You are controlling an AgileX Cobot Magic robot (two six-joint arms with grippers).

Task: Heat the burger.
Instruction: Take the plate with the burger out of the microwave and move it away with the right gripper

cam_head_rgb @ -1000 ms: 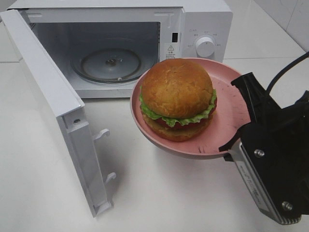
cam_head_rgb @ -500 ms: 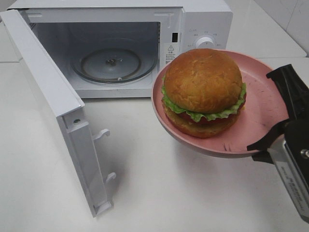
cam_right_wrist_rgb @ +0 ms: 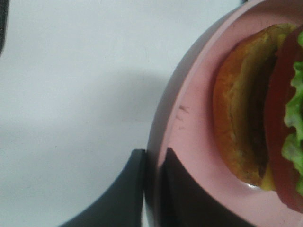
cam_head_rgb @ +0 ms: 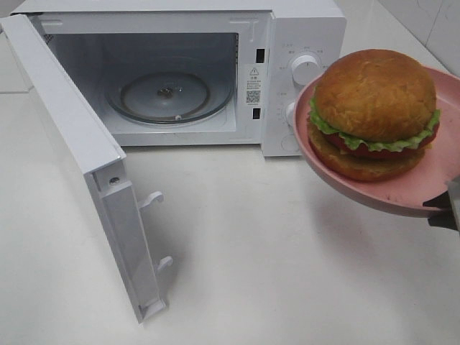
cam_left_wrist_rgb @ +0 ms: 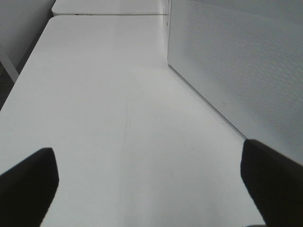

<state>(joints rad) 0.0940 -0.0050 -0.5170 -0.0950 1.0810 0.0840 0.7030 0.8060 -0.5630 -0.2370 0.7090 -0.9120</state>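
Note:
The burger (cam_head_rgb: pixel 374 100), with a golden-brown bun, green lettuce and red tomato, rides on a shallow pink plate (cam_head_rgb: pixel 338 183) held in the air to the right of the microwave's control panel. My right gripper (cam_head_rgb: pixel 447 208) shows only as a dark tip at the right edge of the exterior high view. In the right wrist view, my right gripper (cam_right_wrist_rgb: pixel 154 189) is shut on the plate (cam_right_wrist_rgb: pixel 189 113) at its rim, one finger on each side, with the burger (cam_right_wrist_rgb: pixel 246 132) close by. My left gripper (cam_left_wrist_rgb: pixel 151 189) is open over bare table, nothing between its fingers.
The white microwave (cam_head_rgb: pixel 302 29) stands at the back with its door (cam_head_rgb: pixel 79 151) swung wide to the left. The glass turntable (cam_head_rgb: pixel 169 93) inside is bare. The microwave's perforated door rises beside the left gripper.
The right gripper has carried the plate and burger to the right and higher, from in front of the oven opening to beside the control panel. Most of that gripper has left the exterior view.

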